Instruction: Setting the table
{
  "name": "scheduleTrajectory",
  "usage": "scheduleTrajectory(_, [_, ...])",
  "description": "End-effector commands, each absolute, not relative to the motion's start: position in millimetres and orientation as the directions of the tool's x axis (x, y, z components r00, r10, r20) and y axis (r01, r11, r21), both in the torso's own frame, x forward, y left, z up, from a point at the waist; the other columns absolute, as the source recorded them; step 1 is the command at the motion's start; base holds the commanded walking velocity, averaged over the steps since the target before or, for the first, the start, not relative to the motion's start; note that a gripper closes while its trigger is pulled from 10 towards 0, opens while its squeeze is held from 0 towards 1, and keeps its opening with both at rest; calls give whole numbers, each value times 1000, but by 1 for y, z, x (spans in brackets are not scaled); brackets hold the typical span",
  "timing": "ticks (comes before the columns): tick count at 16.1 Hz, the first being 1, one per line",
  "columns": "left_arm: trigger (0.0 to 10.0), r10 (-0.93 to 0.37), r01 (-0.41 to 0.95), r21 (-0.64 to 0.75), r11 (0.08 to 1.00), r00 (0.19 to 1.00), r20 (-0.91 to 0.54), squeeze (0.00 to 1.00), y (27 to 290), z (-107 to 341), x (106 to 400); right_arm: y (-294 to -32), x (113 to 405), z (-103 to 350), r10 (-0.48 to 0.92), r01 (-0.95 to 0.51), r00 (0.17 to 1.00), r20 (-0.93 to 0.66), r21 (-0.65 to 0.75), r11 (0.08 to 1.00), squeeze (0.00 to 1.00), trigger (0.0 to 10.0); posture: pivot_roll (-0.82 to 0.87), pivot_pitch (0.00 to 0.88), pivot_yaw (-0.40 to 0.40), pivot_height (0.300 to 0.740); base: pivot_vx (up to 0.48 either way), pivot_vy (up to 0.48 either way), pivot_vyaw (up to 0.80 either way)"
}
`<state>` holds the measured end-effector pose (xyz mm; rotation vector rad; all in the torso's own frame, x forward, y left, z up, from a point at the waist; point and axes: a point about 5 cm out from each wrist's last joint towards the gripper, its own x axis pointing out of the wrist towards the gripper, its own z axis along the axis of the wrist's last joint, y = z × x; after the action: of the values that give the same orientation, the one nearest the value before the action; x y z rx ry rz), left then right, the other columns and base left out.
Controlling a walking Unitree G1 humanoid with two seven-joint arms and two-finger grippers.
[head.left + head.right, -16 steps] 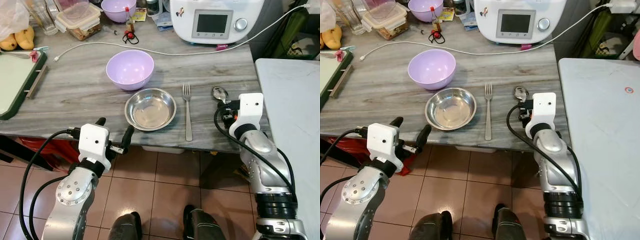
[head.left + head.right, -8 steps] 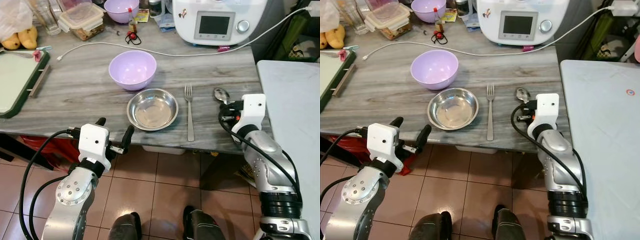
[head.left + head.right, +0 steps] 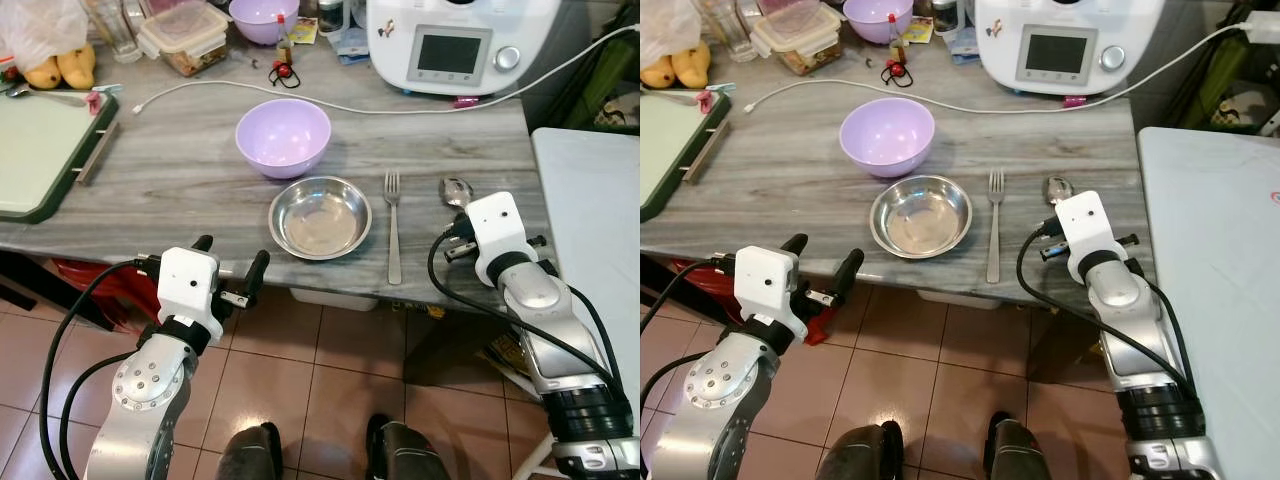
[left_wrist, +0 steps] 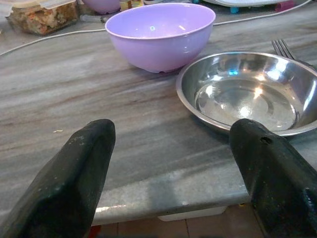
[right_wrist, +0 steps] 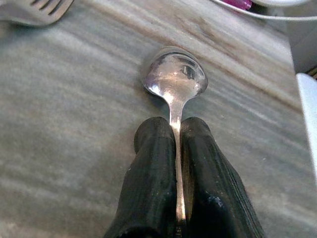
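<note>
Looks like the spoon-placing step: the spoon (image 5: 174, 79) is pinched by its thin handle between the right gripper (image 5: 176, 148)'s fingers, clamped together, its shiny oval bowl poking out ahead of them over the streaky grey desk (image 3: 180, 180). Next, probably, it gets lifted and carried to the right, away from the fork (image 3: 392, 225). The left gripper (image 4: 173, 163) is held with fingers wide apart, the steel bowl (image 4: 252, 94) ahead.

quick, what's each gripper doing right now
Left gripper: open, holding nothing, at the table edge before the steel bowl.
Right gripper: shut on the spoon handle.
</note>
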<state>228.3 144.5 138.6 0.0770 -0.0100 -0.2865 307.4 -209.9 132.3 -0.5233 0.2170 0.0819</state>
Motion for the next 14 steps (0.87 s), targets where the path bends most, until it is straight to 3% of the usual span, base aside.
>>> scheduleTrajectory(1, [10000, -298, 298, 72, 952, 955, -10, 0, 144, 137, 227, -217, 291, 91, -18, -210, 911, -411, -502, 839, 0, 0, 89, 217, 66, 740, 0, 0, 0])
scheduleTrajectory(4, [10000, -301, 301, 64, 951, 953, -12, 0, 143, 137, 227, -222, 290, 95, -21, -277, 925, -379, -710, 648, 0, 0, 87, 215, 64, 740, 0, 0, 0])
scheduleTrajectory(5, [10000, -304, 304, 60, 951, 953, -11, 0, 142, 136, 227, -224, 288, 101, -6, -296, 937, -350, -801, 520, 0, 0, 83, 215, 63, 740, 0, 0, 0])
scheduleTrajectory(8, [10000, -309, 309, 55, 950, 951, -10, 0, 141, 136, 227, -226, 281, 109, 5, -316, 943, -334, -888, 334, 0, 0, 78, 214, 62, 740, 0, 0, 0])
scheduleTrajectory(9, [10000, -310, 310, 53, 949, 951, -10, 0, 141, 136, 227, -229, 278, 111, 2, -315, 944, -331, -897, 310, 0, 0, 74, 215, 62, 740, 0, 0, 0])
scheduleTrajectory(11, [10000, -315, 315, 47, 948, 949, -10, 0, 140, 136, 227, -231, 275, 120, 2, -280, 956, -294, -909, 309, 0, 0, 69, 215, 62, 740, 0, 0, 0])
scheduleTrajectory(13, [10000, -317, 317, 46, 947, 948, -10, 0, 140, 136, 228, -233, 272, 123, -6, -237, 966, -258, -898, 371, 0, 0, 66, 215, 59, 740, 0, 0, 0])
scheduleTrajectory(14, [10000, -317, 317, 46, 947, 948, -10, 0, 140, 136, 228, -232, 269, 122, -32, -197, 965, -262, -798, 570, 0, 0, 65, 215, 59, 740, 0, 0, 0])
